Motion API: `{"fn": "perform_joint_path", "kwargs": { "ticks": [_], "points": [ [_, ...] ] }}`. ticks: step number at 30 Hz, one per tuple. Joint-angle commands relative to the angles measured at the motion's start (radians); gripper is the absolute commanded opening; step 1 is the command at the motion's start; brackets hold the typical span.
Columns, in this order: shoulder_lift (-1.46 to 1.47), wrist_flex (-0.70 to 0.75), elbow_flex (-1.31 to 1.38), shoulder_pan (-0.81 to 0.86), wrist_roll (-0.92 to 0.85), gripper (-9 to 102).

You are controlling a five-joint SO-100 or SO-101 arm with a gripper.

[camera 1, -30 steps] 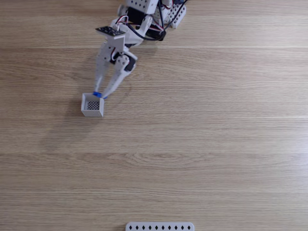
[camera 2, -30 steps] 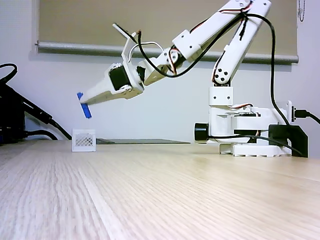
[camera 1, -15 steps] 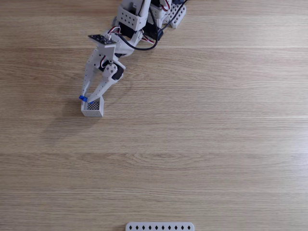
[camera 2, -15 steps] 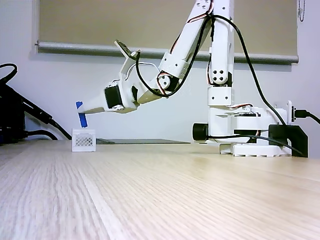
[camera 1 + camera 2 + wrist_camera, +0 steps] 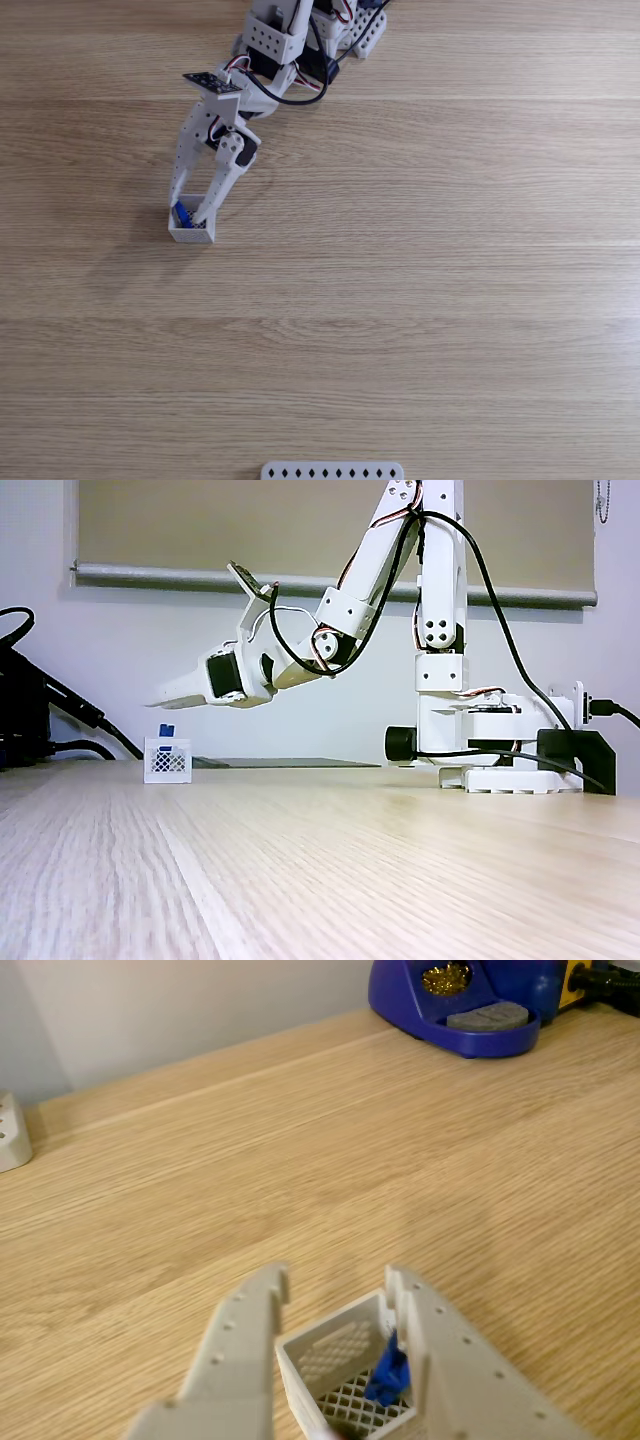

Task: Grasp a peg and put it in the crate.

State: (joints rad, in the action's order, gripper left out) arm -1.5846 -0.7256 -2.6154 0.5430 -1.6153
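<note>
Gripper (image 5: 160,702) hangs above crate (image 5: 167,761), clear gap between. Peg (image 5: 166,730) sticks above crate rim. Wide bare table (image 5: 420,280) around; white strip (image 5: 332,470) well apart.

**Hidden, cropped and unclear parts**

In the top-down fixed view the gripper (image 5: 192,212) covers parts of the crate (image 5: 190,235), leaving most of the peg (image 5: 183,214) showing. The arm's base (image 5: 310,25) runs off the top edge, and the white strip with diamond holes (image 5: 332,471) is cut by the bottom edge. In the wrist view the crate (image 5: 335,1355) is cropped at the bottom and the right finger (image 5: 450,1370) hides part of the peg (image 5: 390,1372). The blue stand (image 5: 470,1005) is cut by the top edge. In the side view, the crate (image 5: 167,760) walls hide the peg's (image 5: 166,729) lower part.
</note>
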Motion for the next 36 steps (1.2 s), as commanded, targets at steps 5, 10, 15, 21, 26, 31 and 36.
{"fn": "perform_joint_path", "kwargs": {
  "ticks": [5,10,15,21,26,31,36],
  "points": [
    [-0.202,0.072,0.012,-0.086,0.163,1],
    [-0.509,0.318,-0.084,-0.227,0.469,-1],
    [-0.861,0.692,-0.189,-0.348,0.808,-1],
    [-1.187,1.137,-0.225,-0.476,1.27,-1],
    [-1.437,1.371,-0.241,-0.54,1.612,-1],
    [-1.586,1.551,-0.256,-0.551,1.77,0],
    [-1.695,1.674,-0.33,-0.551,1.772,0]
  ]
}}
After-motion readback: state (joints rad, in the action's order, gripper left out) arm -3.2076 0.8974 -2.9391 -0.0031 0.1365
